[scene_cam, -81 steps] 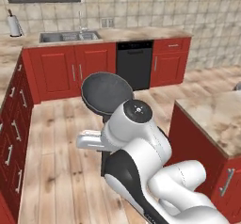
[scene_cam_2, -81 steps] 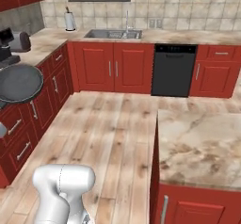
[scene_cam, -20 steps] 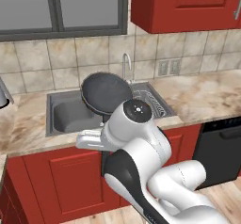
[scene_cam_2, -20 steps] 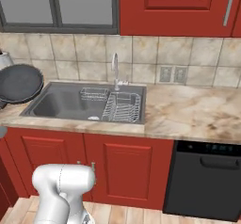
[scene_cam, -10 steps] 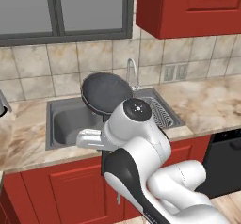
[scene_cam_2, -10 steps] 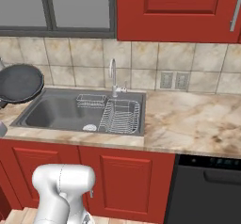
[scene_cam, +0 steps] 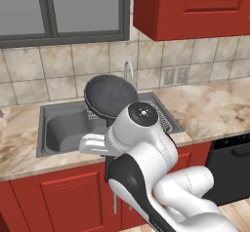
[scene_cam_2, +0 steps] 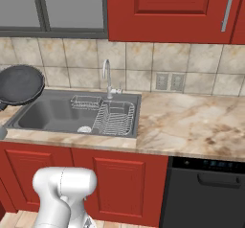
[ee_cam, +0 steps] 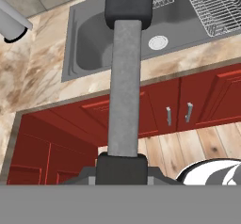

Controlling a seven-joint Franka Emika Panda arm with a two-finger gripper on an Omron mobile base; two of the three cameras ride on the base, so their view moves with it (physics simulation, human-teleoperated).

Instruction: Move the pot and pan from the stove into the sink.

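Surface (scene_cam_2: 191,121): beige marble, carrying the sink.
Sink (scene_cam_2: 52,114): steel basin; faucet (scene_cam_2: 106,76) behind it, wire rack (scene_cam_2: 115,118) in its right half.
Pan (scene_cam: 111,95): dark, held in the air above the sink.
Tool (ee_cam: 122,164): clenched on the pan's long handle (ee_cam: 124,86).

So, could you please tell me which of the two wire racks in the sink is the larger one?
The wire dish rack at the sink's right end, below the faucet; the small wire basket sits against the back wall.
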